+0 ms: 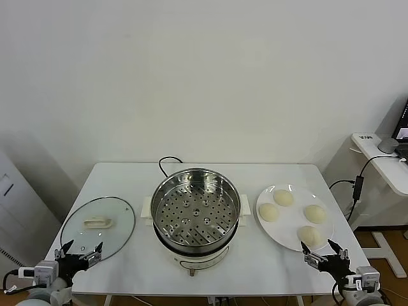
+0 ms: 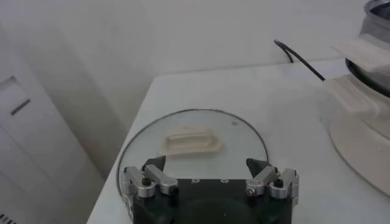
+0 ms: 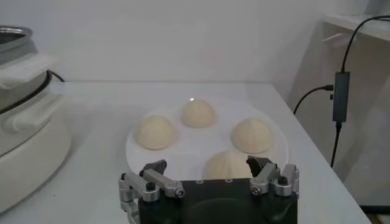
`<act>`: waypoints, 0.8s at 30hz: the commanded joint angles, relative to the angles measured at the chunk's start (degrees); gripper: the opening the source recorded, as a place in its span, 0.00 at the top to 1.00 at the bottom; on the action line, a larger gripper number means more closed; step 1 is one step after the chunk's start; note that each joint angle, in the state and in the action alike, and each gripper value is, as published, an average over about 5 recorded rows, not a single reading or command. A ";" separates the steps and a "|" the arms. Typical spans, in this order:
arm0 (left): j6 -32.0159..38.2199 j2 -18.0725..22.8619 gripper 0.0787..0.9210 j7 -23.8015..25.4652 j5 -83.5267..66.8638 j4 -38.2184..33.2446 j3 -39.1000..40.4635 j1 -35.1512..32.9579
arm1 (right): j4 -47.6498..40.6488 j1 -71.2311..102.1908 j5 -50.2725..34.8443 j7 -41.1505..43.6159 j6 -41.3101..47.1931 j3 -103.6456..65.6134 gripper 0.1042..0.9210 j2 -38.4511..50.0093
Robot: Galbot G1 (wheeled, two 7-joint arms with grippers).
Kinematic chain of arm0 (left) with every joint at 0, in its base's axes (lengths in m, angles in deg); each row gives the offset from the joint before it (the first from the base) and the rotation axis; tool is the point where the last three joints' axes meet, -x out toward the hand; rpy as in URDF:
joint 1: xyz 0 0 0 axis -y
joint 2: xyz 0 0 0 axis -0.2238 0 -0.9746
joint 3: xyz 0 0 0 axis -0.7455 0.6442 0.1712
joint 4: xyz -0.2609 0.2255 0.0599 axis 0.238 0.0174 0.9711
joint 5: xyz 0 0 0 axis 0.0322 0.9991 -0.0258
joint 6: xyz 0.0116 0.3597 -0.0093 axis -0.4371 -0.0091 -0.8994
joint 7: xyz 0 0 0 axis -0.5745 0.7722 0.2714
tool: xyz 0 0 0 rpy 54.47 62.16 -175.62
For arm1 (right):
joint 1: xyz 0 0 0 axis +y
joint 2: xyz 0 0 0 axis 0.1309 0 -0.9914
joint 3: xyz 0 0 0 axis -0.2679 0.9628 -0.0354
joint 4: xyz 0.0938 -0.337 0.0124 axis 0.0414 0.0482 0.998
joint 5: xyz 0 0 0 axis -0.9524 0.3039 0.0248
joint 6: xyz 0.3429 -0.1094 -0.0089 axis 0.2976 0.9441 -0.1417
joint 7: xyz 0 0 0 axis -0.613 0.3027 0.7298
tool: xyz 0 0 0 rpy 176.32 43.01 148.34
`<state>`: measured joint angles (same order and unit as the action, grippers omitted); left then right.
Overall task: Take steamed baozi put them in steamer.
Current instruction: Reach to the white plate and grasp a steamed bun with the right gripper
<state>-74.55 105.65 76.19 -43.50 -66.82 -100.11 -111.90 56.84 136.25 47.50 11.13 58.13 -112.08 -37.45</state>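
Several cream-white baozi lie on a white plate [image 1: 290,237] at the table's right: one at the back [image 1: 283,197], one left [image 1: 268,212], one right [image 1: 314,213], one at the front [image 1: 310,236]. The steel steamer [image 1: 196,207] stands mid-table on its white base, with nothing on its perforated tray. My right gripper [image 1: 326,255] is open and empty at the front edge, just short of the front baozi [image 3: 227,165]. My left gripper [image 1: 80,253] is open and empty at the front left edge, by the glass lid [image 1: 99,225].
The glass lid with a white knob [image 2: 190,140] lies flat at the table's left. A black power cord [image 1: 167,162] runs behind the steamer. A white side desk with cables [image 1: 382,162] stands to the right of the table.
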 commanded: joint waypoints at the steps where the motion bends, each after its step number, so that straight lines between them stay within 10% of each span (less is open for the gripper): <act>1: -0.04 -0.12 0.12 0.03 -0.13 -0.01 0.00 0.01 | 0.06 -0.05 0.02 -0.05 0.14 -0.02 0.12 0.00; 7: -0.09 -0.11 0.12 0.04 -0.11 -0.04 0.01 -0.12 | -1.46 -2.32 6.36 3.44 -0.78 -0.57 0.12 0.79; 19: -0.45 -1.29 0.12 0.09 -0.01 0.60 1.58 1.89 | -13.99 -18.71 55.84 10.44 -13.65 -0.42 0.12 8.10; 24: -0.66 -1.18 0.12 0.00 0.02 0.59 1.92 2.13 | -19.64 -27.46 64.08 17.47 -17.13 2.81 0.12 12.72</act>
<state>-74.93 105.05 76.23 -43.53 -66.45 -98.99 -110.81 45.34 120.50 87.80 21.41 47.57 -111.58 -29.94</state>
